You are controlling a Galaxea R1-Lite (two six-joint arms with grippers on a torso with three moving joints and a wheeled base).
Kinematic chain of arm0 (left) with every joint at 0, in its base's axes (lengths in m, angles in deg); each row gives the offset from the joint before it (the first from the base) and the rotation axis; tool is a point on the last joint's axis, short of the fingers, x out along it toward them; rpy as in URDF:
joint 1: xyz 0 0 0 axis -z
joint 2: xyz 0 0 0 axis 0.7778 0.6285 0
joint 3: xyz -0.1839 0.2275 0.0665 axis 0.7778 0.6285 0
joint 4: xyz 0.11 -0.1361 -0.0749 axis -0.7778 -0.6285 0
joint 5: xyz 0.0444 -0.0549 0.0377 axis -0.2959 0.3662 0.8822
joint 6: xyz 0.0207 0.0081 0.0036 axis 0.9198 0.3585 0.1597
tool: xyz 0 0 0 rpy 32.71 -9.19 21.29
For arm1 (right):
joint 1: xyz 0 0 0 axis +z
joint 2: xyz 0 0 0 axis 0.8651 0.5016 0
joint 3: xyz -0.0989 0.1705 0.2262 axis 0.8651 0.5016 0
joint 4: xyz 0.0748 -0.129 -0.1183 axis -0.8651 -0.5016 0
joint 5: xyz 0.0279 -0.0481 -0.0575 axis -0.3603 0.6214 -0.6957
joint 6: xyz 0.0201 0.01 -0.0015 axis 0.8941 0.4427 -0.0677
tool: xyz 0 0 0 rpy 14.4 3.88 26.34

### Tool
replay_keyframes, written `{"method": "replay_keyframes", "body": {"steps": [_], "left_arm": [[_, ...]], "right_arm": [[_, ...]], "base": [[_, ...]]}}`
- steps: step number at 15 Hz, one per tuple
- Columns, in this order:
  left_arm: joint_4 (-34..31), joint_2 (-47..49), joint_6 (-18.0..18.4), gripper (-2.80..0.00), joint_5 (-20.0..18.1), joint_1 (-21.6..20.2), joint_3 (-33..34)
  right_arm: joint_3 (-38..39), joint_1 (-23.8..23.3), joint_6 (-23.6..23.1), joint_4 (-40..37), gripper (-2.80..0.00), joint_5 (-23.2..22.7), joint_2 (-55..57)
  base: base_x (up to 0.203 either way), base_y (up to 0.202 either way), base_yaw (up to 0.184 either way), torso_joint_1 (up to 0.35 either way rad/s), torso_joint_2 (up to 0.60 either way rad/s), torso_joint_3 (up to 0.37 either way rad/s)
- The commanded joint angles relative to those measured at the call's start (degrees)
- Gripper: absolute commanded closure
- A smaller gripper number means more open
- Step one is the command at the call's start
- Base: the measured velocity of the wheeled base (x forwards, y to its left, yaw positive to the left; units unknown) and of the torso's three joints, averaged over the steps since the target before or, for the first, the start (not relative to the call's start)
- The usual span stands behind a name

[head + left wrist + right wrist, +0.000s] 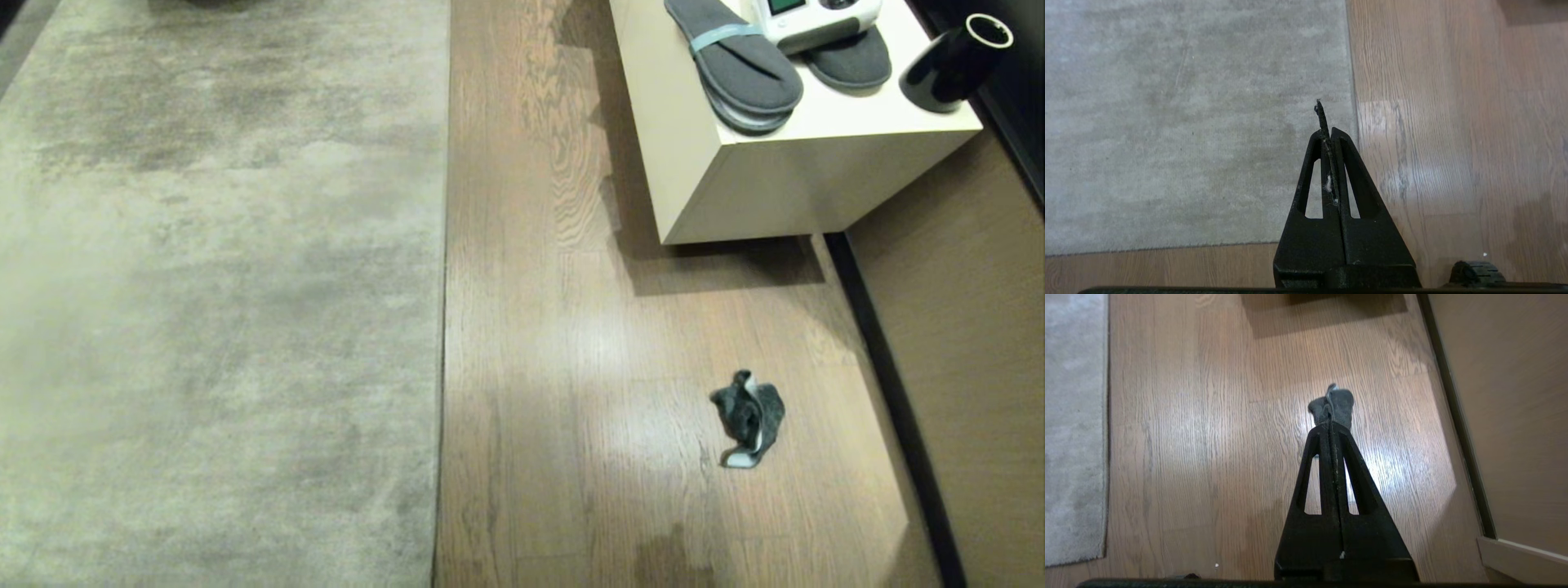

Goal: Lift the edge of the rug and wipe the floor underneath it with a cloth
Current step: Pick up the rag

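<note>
Both hands are absent from the head view and appear only in their own wrist views. Left hand (1327, 132): fingers pressed together, nothing gripped; a frayed dark strip sticks out past the tips and a fleck of white lint clings to the seam. It hangs above the rug, close to the rug edge (1352, 81). Right hand (1331, 428): fingers likewise pressed together and empty, hanging over the bare floor (1208, 457) with its tips in line with the cloth (1333, 404), whose near part they cover; contact cannot be confirmed from this view.

Head view alone shows the cloth (749, 418) in full: a crumpled dark rag with a pale border, lying on the floor (571, 367) well apart from the rug edge (445, 245), which runs straight and lies flat. Only this view shows the pale cabinet (767, 180) carrying grey slippers (739, 65), a white device (816, 20) cut off by the frame, and a dark cup (951, 61) standing upright.

Left wrist view shows the rug corner (1347, 241), partly hidden by the hand, and a ribbed dark part (1478, 272) at the frame border, hard to identify. Right wrist view shows a dark skirting strip (1457, 416) along the wall.
</note>
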Motion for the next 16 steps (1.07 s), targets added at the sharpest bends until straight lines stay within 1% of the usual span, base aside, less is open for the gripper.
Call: {"method": "replay_keyframes", "body": {"steps": [1, 16], "left_arm": [[0.02, 0.06, -0.01, 0.00, -0.02, -0.01, 0.01], [0.02, 0.01, -0.01, 0.00, 0.07, -0.01, 0.03]], "right_arm": [[0.00, 0.02, 0.02, 0.01, 0.00, 0.02, 0.09], [0.00, 0.02, 0.02, 0.01, 0.00, 0.02, 0.09]], "base": [[0.000, 0.000, 0.000, 0.002, 0.00, -0.199], [0.000, 0.000, 0.000, 0.002, 0.00, -0.199]]}}
